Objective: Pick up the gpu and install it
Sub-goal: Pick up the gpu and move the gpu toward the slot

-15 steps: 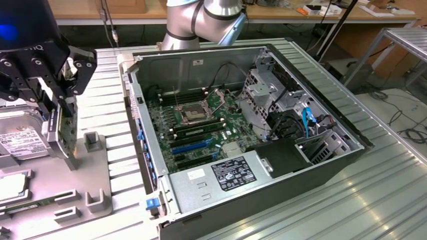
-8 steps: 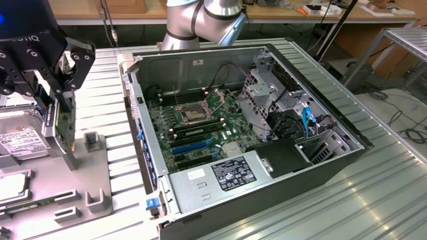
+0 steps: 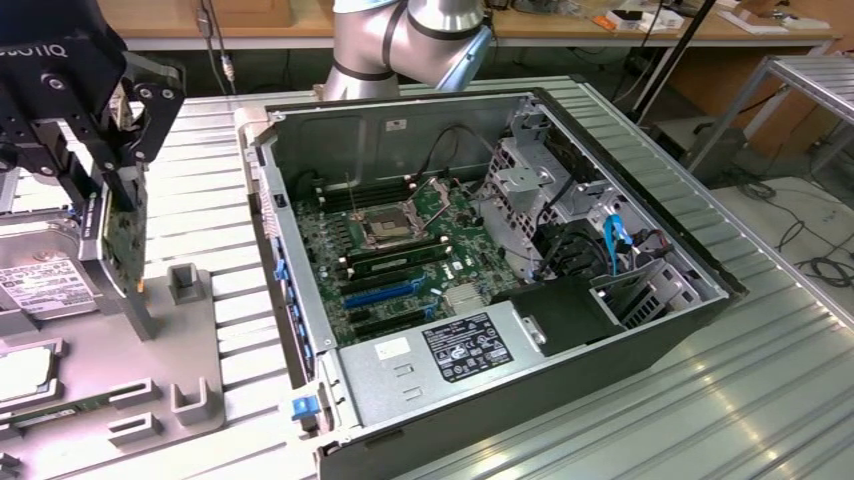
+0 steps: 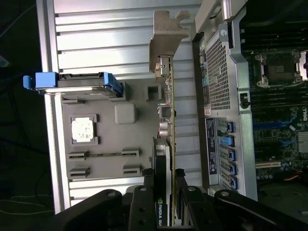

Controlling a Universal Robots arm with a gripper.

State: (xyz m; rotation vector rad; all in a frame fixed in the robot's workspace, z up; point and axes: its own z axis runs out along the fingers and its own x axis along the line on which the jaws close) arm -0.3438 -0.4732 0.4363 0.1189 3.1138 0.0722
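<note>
Gripper [image 4: 165, 185] clamped on gpu [image 4: 169, 115] top edge; card hung below: thin, light, stiff, likely fragile; hold edges, not fan.

White letters "OTIQ" stand on the black body of the hand [image 3: 110, 175]. The gpu [image 4: 161, 168] reads "NVIDIA QU" along its edge. A black printed label [image 3: 461, 347] is too small to read.

Ribbed metal table [image 3: 747, 400], wooden bench [image 3: 267, 15] behind.
</note>
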